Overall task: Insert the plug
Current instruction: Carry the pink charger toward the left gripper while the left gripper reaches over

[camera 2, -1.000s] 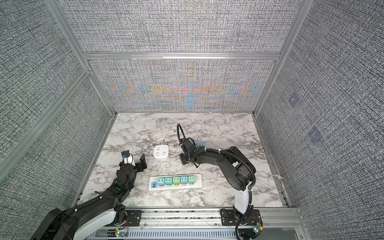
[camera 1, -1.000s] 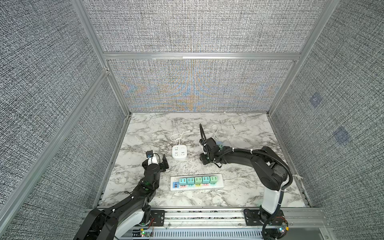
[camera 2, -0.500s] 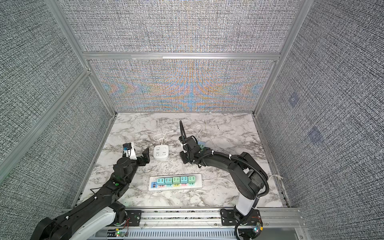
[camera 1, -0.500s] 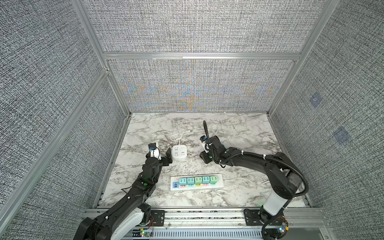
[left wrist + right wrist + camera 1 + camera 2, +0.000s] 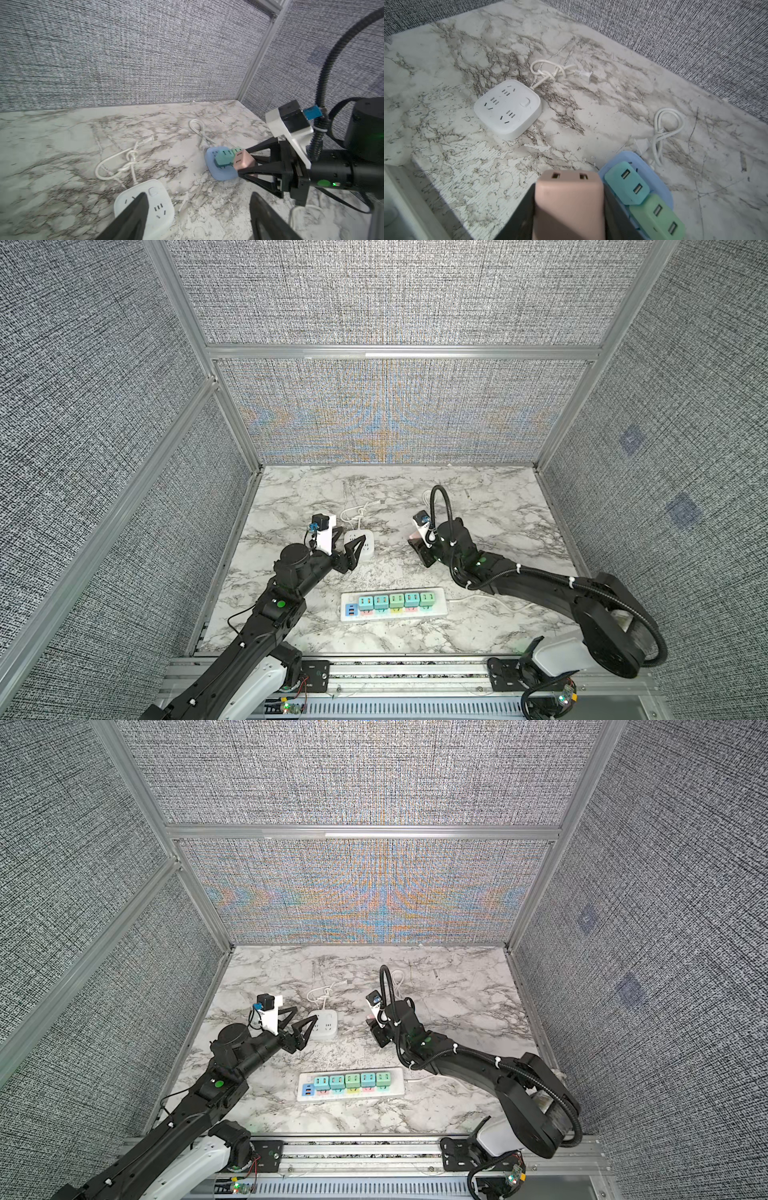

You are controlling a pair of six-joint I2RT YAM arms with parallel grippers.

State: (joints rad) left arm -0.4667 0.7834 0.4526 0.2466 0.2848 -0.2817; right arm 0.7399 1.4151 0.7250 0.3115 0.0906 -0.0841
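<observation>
**Plug clamped in right gripper, sockets within reach**

Nearest the front rail (image 5: 415, 664) lies the long power strip (image 5: 392, 605), with 5 coloured adapters in a row. Its cord runs off under the right arm. Bare marble table (image 5: 395, 568) separates the strip from both grippers.

Beyond it, the left gripper (image 5: 197, 196) has its jaws apart and empty. 1 finger (image 5: 133, 216) overlaps the near corner of the white socket block (image 5: 508, 108); the other is clear of it.

The right gripper (image 5: 241, 166) is clamped on the pink plug (image 5: 569, 199), just beside the blue socket block (image 5: 220, 176). Whether plug and block touch cannot be told. That block carries 2 units: a teal adapter (image 5: 626, 185) and a green adapter (image 5: 656, 216). An open band of marble lies between the white block and the plug.

Farther back, a knotted cord (image 5: 550, 71) lies behind the white block and a looped cord (image 5: 666, 128) behind the blue one. Grey woven wall panels (image 5: 395, 414) in aluminium frames close 3 sides.
</observation>
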